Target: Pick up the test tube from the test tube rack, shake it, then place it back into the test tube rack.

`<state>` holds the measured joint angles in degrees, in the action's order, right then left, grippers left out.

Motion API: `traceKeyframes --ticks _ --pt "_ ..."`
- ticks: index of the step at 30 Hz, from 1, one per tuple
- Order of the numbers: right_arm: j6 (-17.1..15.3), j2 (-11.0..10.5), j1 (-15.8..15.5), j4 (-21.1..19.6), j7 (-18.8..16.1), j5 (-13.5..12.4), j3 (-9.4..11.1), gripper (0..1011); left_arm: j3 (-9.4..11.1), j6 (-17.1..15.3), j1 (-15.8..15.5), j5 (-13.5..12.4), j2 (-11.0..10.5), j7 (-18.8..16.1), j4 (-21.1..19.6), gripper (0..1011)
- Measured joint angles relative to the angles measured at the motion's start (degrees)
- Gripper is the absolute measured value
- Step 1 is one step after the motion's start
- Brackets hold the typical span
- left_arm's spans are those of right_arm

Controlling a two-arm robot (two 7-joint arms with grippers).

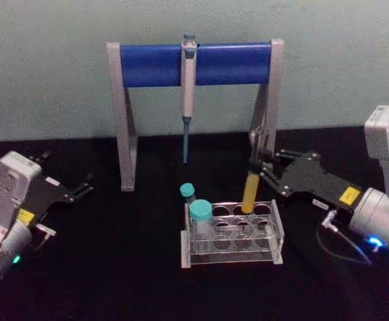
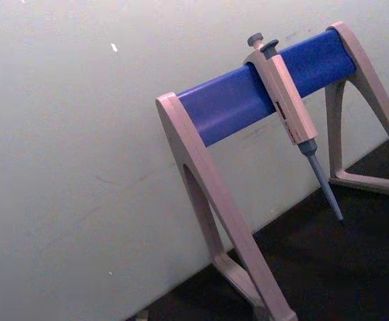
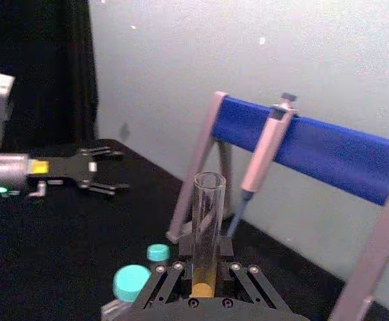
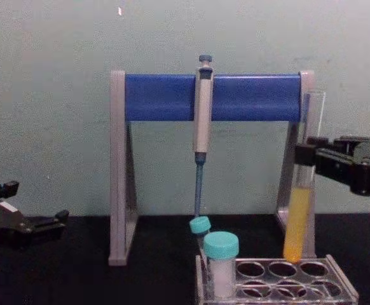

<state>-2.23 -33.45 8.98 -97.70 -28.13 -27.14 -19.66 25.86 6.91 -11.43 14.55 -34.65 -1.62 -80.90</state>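
The test tube is a slim clear tube with yellow-orange liquid in its lower part. It stands upright with its round bottom at a back hole of the clear test tube rack; I cannot tell whether the tip is inside the hole. My right gripper is shut on the tube's upper half. In the chest view the tube hangs from the right gripper over the rack. The right wrist view looks down along the tube. My left gripper rests open at the far left of the table.
Two teal-capped vials stand in the rack's left end. Behind the rack rises the grey-and-blue pipette stand with a grey pipette hanging from it. The stand's right leg is close behind the right gripper.
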Motion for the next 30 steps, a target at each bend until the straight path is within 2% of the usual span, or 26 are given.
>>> traceKeyframes --ticks 5,14,21,30 --pt "0.02 0.51 0.21 0.02 -1.38 -0.88 -1.18 229 0.00 0.00 0.00 0.00 0.00 0.00 0.00 1001" --pt "0.84 3.58 4.14 3.54 -1.88 -1.24 -3.53 229 0.00 0.00 0.00 0.00 0.00 0.00 0.00 1001" --pt "1.20 4.87 5.64 5.78 -0.21 -0.82 -3.43 228 0.00 0.00 0.00 0.00 0.00 0.00 0.00 1001" --pt "1.23 5.05 5.66 6.38 1.12 -0.25 -2.42 228 0.00 0.00 0.00 0.00 0.00 0.00 0.00 1001"
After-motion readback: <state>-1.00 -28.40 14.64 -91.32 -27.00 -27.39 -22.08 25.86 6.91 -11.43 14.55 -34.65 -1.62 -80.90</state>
